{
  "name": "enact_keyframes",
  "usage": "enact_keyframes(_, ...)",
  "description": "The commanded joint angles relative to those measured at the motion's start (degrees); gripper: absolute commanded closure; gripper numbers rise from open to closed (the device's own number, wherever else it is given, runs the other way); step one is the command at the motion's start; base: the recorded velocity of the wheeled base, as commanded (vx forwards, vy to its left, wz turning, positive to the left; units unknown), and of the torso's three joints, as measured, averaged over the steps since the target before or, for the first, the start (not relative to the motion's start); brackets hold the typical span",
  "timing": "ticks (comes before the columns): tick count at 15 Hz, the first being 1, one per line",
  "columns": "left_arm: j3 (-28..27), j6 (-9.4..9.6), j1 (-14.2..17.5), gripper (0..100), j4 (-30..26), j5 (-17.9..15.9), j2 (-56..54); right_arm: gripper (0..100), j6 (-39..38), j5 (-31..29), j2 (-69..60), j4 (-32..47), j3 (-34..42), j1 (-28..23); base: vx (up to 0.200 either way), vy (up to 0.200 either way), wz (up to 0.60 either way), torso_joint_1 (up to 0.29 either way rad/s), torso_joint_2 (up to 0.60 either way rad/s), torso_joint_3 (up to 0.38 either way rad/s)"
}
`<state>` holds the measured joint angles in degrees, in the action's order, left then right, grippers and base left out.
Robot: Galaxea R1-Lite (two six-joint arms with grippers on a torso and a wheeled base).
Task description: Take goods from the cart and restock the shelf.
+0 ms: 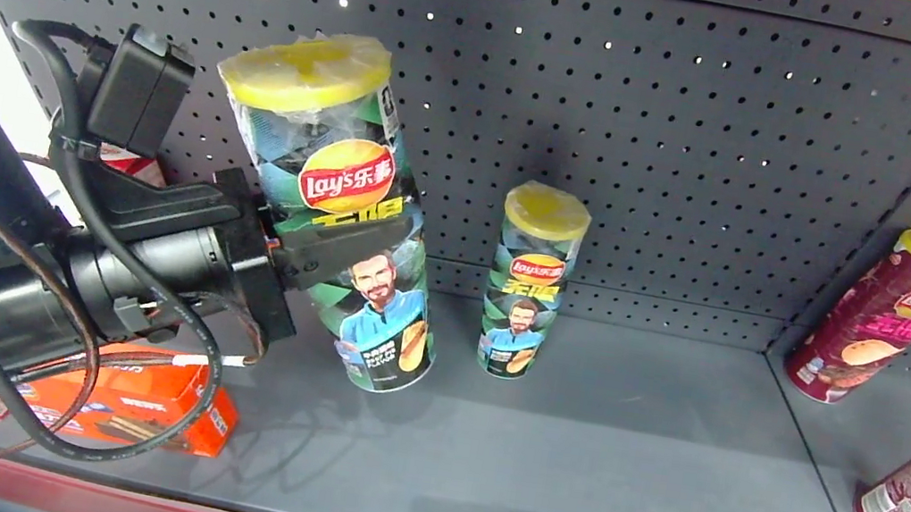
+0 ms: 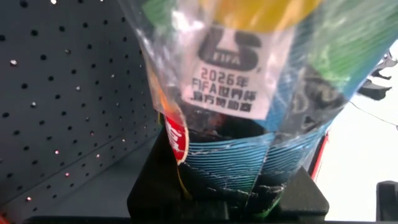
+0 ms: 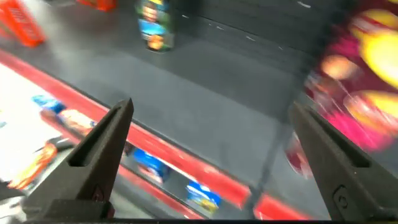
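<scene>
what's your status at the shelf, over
Left gripper shut on green chip can, tilted, low at shelf. Right gripper open, empty. Second green can upright to its right; orange box front left.

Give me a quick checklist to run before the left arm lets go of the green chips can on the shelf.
1. Grip: left tool is shut around the held can: ok.
2. Can upright: it leans, lid toward the robot's left: not ok.
3. Base seated on the shelf: cannot tell.
4. Clearance from the second can standing to its right: a gap shows between them: ok.
5. Clearance from the orange box lying at the shelf's front left: apart from the can: ok.
6. Right tool: open, holding nothing, near the shelf's front edge: ok.
</scene>
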<state>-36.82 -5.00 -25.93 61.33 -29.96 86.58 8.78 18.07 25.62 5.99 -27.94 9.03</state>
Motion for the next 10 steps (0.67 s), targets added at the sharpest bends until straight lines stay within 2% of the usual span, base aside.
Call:
enact_keyframes(1,0.3,-0.01,0.2,100,-0.1,0.1,0.1,0,0.3,1.4,10.1,-4.1,-0.4,4.1,0.000,0.000,0.00,0.000,0.00,0.000)
enact_keyframes(2,0.1,-0.10,0.2,100,-0.2,0.4,0.0,0,-0.5,1.4,16.7,-11.3,-0.3,8.8,0.000,0.000,0.00,0.000,0.00,0.000)
enact_keyframes(4,0.3,-0.10,0.1,100,-0.4,0.8,-0.2,0,-0.9,1.1,23.9,-16.4,-1.2,12.2,0.000,0.000,0.00,0.000,0.00,0.000)
enact_keyframes(5,0.3,-0.10,0.1,100,-0.4,0.8,-0.2,0,-0.9,1.1,23.9,-16.4,-1.2,12.2,0.000,0.000,0.00,0.000,0.00,0.000)
enact_keyframes(8,0.3,-1.33,0.2,100,-0.5,1.8,-0.6,0,-0.4,-0.4,38.2,-23.1,-5.5,12.9,0.000,0.000,0.00,0.000,0.00,0.000)
enact_keyframes(10,0.5,-2.38,0.2,100,-0.5,2.4,-0.8,0,2.4,0.2,48.4,-31.9,-7.5,12.2,0.000,0.000,0.00,0.000,0.00,0.000)
